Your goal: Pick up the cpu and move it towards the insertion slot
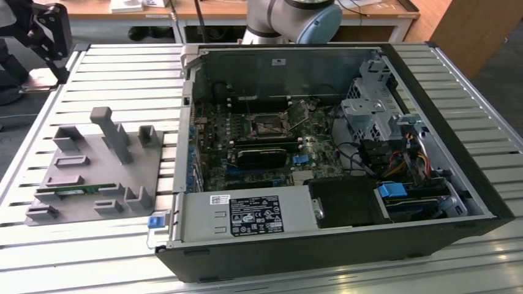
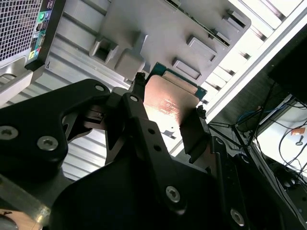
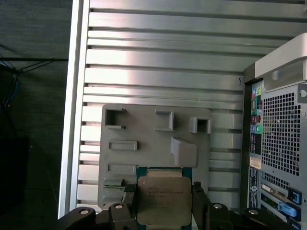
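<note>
Gripper [image 2: 167,103] pinches the cpu [image 3: 163,199] by two opposite edges above the grey parts tray [image 3: 144,129] beside the open computer case [image 1: 343,257], pickup apparently done, with the insertion slot [image 1: 266,125] inside that case well apart and seemingly unfilled.

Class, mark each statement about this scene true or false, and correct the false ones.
1. The claw grips the cpu between its fingers. True.
2. The cpu sits in the insertion slot. False: the claw holds it outside the computer case, near the gray fixture.
3. The case is open, showing the motherboard. True.
4. The gray fixture lies inside the case. False: it lies on the slatted table, at the exterior view's left of the case.
5. A green memory stick rests on the fixture. True.
</note>
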Controlling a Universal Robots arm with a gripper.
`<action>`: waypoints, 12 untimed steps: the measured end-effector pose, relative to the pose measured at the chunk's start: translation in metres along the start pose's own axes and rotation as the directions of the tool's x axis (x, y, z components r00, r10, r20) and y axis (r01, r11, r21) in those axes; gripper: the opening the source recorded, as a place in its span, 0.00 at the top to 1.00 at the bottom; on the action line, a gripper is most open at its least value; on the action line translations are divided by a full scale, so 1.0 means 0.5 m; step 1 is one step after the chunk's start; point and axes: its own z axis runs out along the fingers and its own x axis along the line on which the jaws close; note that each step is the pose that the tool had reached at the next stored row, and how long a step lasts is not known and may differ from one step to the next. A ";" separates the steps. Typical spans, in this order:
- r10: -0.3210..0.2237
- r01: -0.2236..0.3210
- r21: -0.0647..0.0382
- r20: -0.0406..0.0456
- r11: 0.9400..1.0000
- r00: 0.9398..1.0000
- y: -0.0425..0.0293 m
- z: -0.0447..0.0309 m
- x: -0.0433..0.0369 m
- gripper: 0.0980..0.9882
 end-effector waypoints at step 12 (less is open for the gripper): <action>0.000 0.000 0.000 0.000 1.000 1.000 -0.001 0.000 -0.018 0.50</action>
